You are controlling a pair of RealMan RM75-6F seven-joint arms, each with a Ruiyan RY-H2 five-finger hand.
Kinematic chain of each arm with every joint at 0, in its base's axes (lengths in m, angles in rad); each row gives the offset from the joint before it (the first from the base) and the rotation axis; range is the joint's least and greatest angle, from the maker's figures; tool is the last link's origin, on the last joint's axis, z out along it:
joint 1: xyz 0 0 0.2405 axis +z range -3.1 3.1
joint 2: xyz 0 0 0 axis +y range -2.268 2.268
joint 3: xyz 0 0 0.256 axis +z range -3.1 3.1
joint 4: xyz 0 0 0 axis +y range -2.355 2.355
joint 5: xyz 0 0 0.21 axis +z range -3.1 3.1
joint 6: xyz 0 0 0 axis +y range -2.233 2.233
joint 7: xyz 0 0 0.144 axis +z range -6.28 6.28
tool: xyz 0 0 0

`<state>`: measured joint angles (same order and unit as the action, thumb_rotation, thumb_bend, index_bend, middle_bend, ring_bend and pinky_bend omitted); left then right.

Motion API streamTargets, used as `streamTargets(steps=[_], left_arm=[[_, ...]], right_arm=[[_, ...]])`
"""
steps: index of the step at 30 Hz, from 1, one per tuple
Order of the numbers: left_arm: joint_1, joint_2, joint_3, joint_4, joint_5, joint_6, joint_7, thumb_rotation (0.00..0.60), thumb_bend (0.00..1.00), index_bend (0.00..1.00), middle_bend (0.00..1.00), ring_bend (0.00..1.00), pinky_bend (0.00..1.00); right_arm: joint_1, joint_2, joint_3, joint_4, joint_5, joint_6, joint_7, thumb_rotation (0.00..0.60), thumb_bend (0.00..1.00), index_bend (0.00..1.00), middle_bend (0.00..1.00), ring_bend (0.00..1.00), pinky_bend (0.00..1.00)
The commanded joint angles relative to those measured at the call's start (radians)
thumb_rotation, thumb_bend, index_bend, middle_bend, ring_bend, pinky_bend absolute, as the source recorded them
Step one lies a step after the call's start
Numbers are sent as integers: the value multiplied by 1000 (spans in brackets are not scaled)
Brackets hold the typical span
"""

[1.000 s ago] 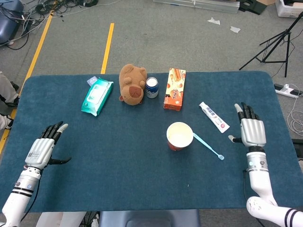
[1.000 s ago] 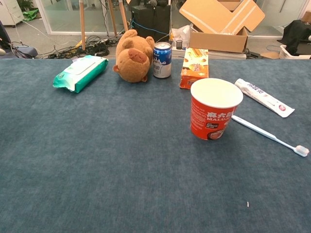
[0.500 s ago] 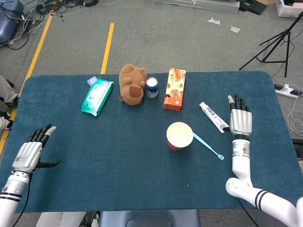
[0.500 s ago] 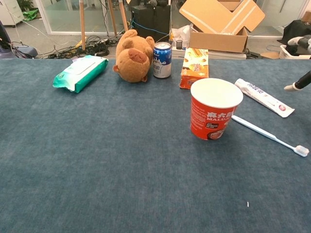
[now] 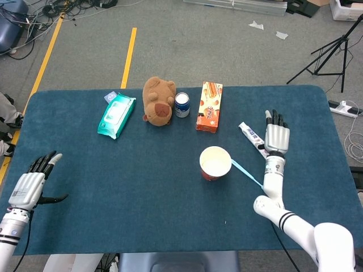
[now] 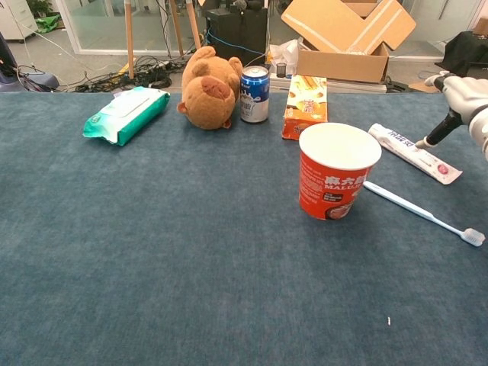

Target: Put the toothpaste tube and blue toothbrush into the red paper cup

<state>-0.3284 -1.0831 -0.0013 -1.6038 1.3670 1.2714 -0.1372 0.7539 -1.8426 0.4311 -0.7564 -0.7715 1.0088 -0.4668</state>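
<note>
From the head view we lose part of the toothpaste tube (image 5: 253, 138) under the right hand (image 5: 276, 137), which hangs over its near end; whether the fingers actually touch it we cannot tell. The toothbrush (image 5: 245, 171) is also partly covered there by the right forearm, its brush end out of sight. In the chest view the right hand (image 6: 465, 103) is cut off at the picture's right edge (only the thumb side and a slice of palm show), with one dark fingertip pointing down just above the tube (image 6: 414, 152). That hand is flat, fingers straight and together, holding nothing we can see. The left hand (image 5: 29, 184) hovers over the table's (image 5: 142, 187) near left corner, fingers spread, thumb out, empty. The red cup (image 5: 215, 163) stands upright mid-table; the tube lies beyond the brush, to its right, the brush handle beside its base.
</note>
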Motion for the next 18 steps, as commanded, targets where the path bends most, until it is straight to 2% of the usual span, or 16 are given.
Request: streamTargets(steps=[1, 7, 18], left_arm=[[4, 1, -2, 3, 3, -4, -2, 600, 0, 0, 15, 0, 0], [12, 2, -7, 13, 6, -15, -9, 600, 0, 0, 14, 0, 0], [30, 11, -14, 18, 15, -18, -25, 600, 0, 0, 13, 0, 0]], right_arm=[[52, -59, 27, 96, 9, -51, 24, 600, 0, 0, 0, 0, 222], [108, -119, 52, 218, 11, -110, 44, 600, 0, 0, 0, 0, 222], [179, -186, 90, 373, 11, -189, 59, 600, 0, 0, 0, 0, 222]])
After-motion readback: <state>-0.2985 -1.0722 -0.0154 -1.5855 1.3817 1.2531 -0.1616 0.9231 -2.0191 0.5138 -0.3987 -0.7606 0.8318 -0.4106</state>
